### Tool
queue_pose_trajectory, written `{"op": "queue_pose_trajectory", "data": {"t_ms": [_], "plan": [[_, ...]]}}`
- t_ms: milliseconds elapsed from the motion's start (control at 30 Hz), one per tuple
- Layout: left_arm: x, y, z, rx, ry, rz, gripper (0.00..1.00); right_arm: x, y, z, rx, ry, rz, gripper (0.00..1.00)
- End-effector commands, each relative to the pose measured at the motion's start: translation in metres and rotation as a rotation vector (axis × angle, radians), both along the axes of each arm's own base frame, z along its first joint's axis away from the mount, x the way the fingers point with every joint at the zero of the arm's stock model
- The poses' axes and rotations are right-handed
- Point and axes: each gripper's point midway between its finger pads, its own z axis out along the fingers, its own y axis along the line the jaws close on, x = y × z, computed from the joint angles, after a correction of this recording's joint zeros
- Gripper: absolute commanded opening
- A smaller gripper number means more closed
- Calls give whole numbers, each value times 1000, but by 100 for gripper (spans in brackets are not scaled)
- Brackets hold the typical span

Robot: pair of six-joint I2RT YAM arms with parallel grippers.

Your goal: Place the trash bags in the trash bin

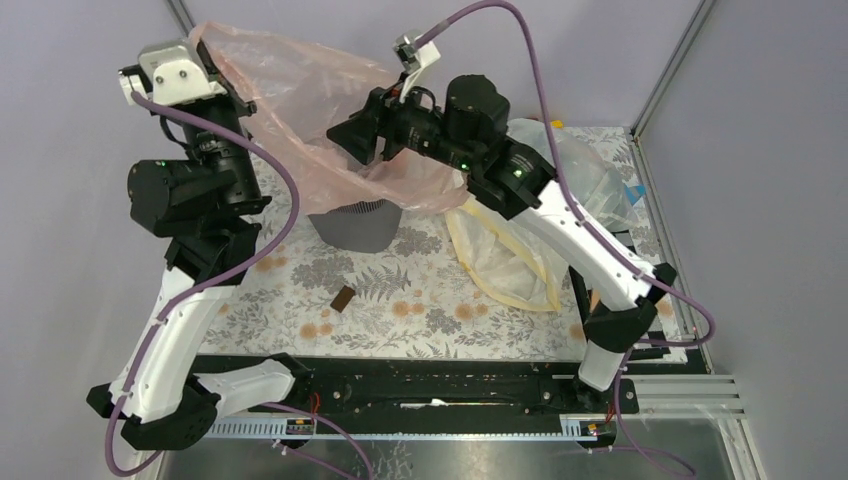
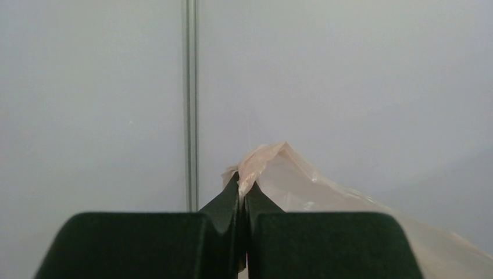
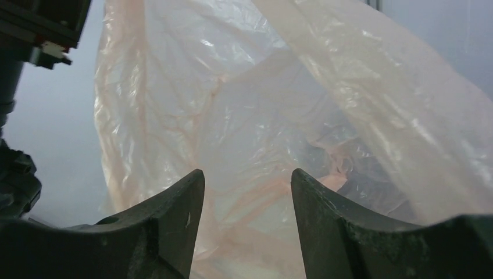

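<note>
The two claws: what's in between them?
The pink trash bag, in the top view: left claw shut on its corner, right claw open, facing it.

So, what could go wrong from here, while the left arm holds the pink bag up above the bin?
1. The left gripper pinches only a small corner of the pink trash bag; the thin film may slip out.
2. The bag drapes across the mesh trash bin and hides its mouth, so it may settle outside the rim.
3. The right gripper is open and holds nothing, so the bag hangs from one point only.
</note>
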Motion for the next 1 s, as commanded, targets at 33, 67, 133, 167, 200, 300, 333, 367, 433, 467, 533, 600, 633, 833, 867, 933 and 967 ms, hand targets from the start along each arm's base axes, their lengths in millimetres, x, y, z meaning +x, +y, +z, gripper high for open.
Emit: {"op": "queue_pose_trajectory", "data": {"t_ms": [33, 67, 133, 167, 200, 300, 333, 367, 433, 467, 533, 600, 633, 833, 867, 933, 967], "plan": [[-4, 12, -12, 31, -12, 93, 0, 16, 40, -19, 0, -26, 70, 63], [-2, 13, -13, 38, -5, 109, 0, 22, 46, -21, 0, -31, 63, 61], [0, 14, -12, 52, 3, 134, 0, 33, 56, -22, 4, -44, 48, 58], [0, 15, -9, 51, 0, 140, 0, 39, 60, -21, 8, -51, 34, 56], [-1, 16, -6, 47, -6, 139, 0, 45, 63, -21, 12, -58, 16, 53], [-8, 16, 4, 24, -41, 112, 0, 67, 65, -27, 10, -86, -74, 42], [-10, 16, 9, 16, -58, 96, 0, 73, 66, -30, 5, -100, -100, 38], [-14, 16, 14, 9, -79, 77, 0, 82, 65, -32, 0, -120, -139, 35], [-19, 9, 23, 12, -129, 22, 0, 96, 68, -42, -12, -169, -188, 25], [-21, 5, 28, 20, -151, -8, 0, 105, 67, -41, -5, -198, -231, 15], [-22, -6, 35, 41, -179, -69, 0, 122, 69, -45, -8, -239, -301, 3], [-23, -13, 41, 55, -202, -112, 0, 136, 70, -45, 5, -271, -359, 0], [-25, -14, 44, 55, -213, -120, 0, 140, 72, -41, 22, -292, -372, 0], [-36, -11, 61, 39, -266, -134, 0, 135, 78, -2, 187, -408, -358, 0], [-39, -11, 63, 37, -277, -142, 0, 134, 76, 4, 210, -420, -360, 0], [-43, -10, 66, 31, -289, -154, 0, 133, 72, 12, 241, -434, -371, 0], [-44, -9, 65, 31, -286, -154, 0, 133, 72, 13, 247, -436, -372, 0]]}}
